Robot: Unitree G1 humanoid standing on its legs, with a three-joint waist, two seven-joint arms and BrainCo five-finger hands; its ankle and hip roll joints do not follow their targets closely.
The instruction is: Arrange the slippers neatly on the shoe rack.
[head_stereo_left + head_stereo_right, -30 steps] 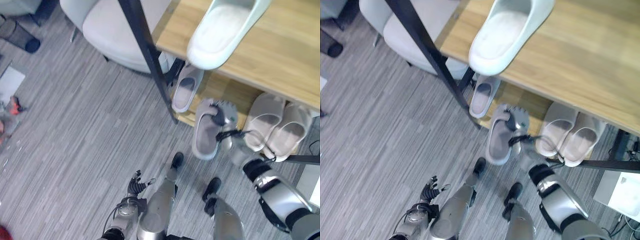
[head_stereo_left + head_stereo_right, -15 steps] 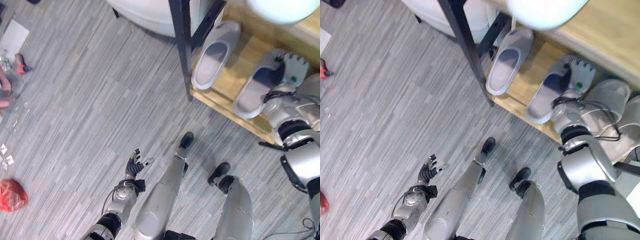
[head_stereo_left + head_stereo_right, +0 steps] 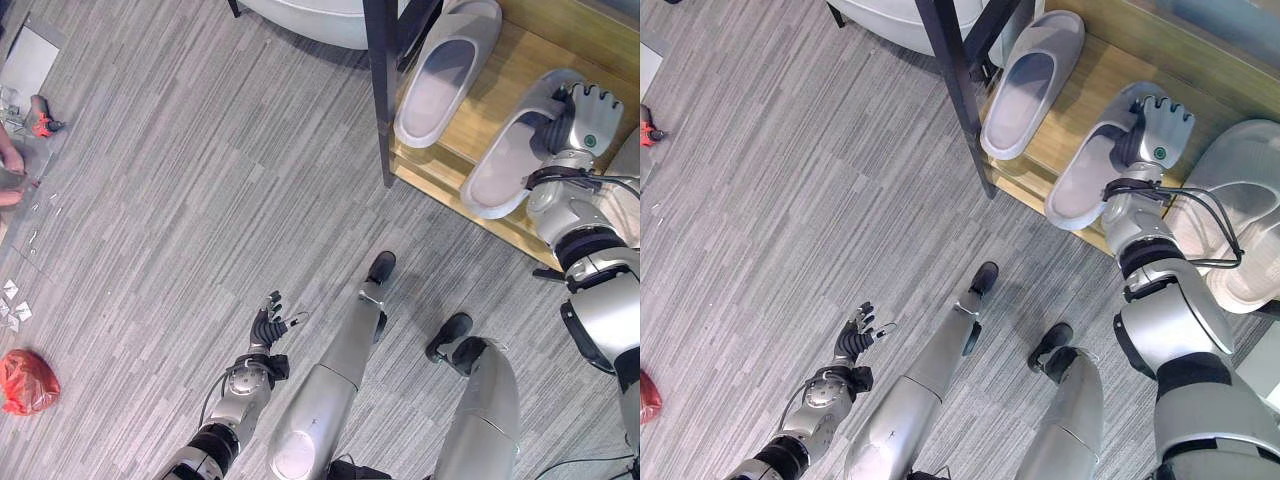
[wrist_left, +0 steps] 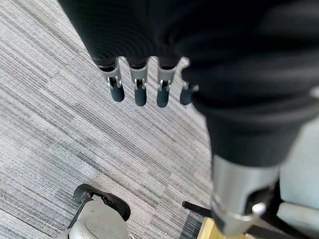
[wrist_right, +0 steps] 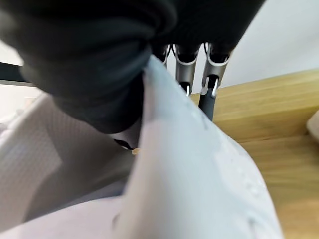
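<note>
Slippers are the concern here, and in the left eye view the grey slipper (image 3: 515, 150) in hand lies on the lowest wooden shelf of the shoe rack (image 3: 445, 165), its heel overhanging the near edge. The right hand (image 3: 578, 118) sits over the toe end, thumb tucked into the opening and fingers draped across the upper, so it pinches the slipper. Just to the left lies a matching slipper (image 3: 445, 72), fully on the shelf and angled the same way, beside the rack's dark post (image 3: 380, 90). The left hand (image 3: 268, 325) hangs low over the grey floor, fingers spread and holding nothing.

From the right eye view, a pale pair of slippers (image 3: 1240, 215) crowds the right side of the same shelf, close to the robot's right wrist.

Along the left wrist view, straight fingers (image 4: 139, 92) point at bare floor.

Close up in the right wrist view, the slipper's pale upper (image 5: 199, 174) lies against the hand, with fingertips (image 5: 207, 102) reaching past it toward the wood.

To do this well, the robot should probably push the slipper farther in until its heel clears the edge, keep it parallel to its mate, avoid nudging the pale pair, and only then loosen the pinch.
</note>
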